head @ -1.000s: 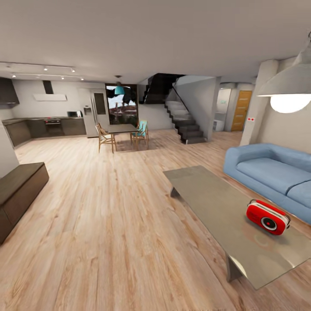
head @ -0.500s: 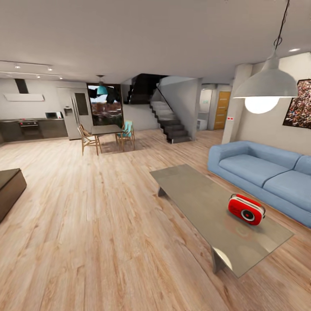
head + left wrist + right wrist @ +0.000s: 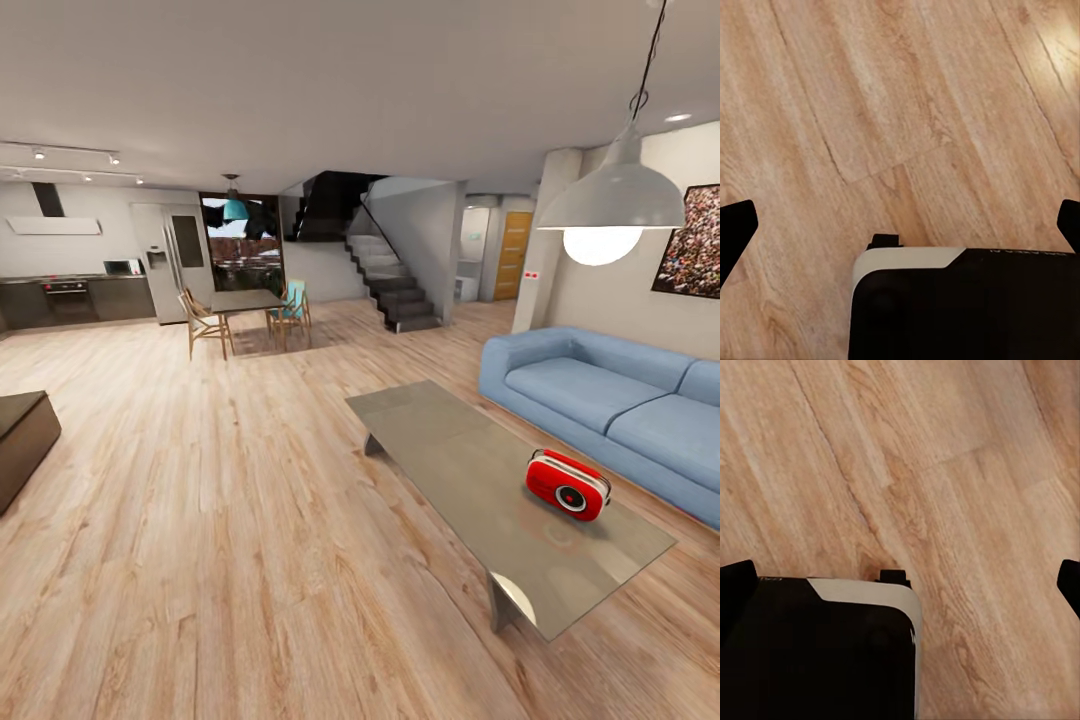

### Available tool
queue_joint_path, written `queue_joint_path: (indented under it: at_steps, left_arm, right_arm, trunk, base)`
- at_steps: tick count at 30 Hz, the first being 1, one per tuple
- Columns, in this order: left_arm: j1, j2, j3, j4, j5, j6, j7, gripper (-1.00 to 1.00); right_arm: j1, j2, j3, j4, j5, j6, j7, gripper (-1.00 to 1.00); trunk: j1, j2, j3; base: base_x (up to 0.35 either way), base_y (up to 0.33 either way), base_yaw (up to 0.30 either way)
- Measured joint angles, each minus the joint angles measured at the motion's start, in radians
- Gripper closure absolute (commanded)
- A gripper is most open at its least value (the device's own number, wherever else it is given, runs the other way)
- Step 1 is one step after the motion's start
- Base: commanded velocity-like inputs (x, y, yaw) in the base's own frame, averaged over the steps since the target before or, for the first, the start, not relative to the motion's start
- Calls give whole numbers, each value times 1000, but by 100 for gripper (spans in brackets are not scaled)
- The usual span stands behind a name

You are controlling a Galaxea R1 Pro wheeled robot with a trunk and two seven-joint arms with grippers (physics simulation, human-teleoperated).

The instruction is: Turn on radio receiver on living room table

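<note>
The red radio receiver (image 3: 567, 484) stands upright on the far right part of the long grey table (image 3: 470, 470), red front and round dial turned toward me. The table sits to my right in the living room, beside the blue sofa (image 3: 610, 395). My left gripper (image 3: 901, 229) hangs over the wood plank floor (image 3: 907, 105), dark fingertips (image 3: 735, 232) wide apart, open and empty. My right gripper (image 3: 901, 583) is likewise open over the floor (image 3: 945, 472) with nothing between its fingers (image 3: 735, 585). Both are far from the radio.
A white dome pendant lamp (image 3: 600, 200) hangs above the sofa. A dark brown bench (image 3: 20, 445) juts in at the left. The dining table with chairs (image 3: 245, 315), the kitchen (image 3: 70, 290) and the stairs (image 3: 395, 280) lie far back. A black-and-white part of my body (image 3: 960, 300) shows below each wrist.
The head view swung to the right, bringing the table and radio toward the middle; the picture has barely shifted over the last half second. The radio itself has not moved.
</note>
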Motion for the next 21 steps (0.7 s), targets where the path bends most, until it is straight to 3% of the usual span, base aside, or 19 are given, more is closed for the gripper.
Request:
queue_joint_path:
  at_steps: [10,21]
  left_arm:
    - [0,3,1,4,-2,-66,-3,-100]
    - [0,3,-2,13,-5,-66,-1,-100]
  right_arm:
    - [0,0,0,0,0,0,0,-100]
    - [0,0,0,0,0,0,0,-100]
  trunk:
    - [0,0,0]
    - [0,0,0]
  base:
    - [6,-5,0]
    - [152,-251,0]
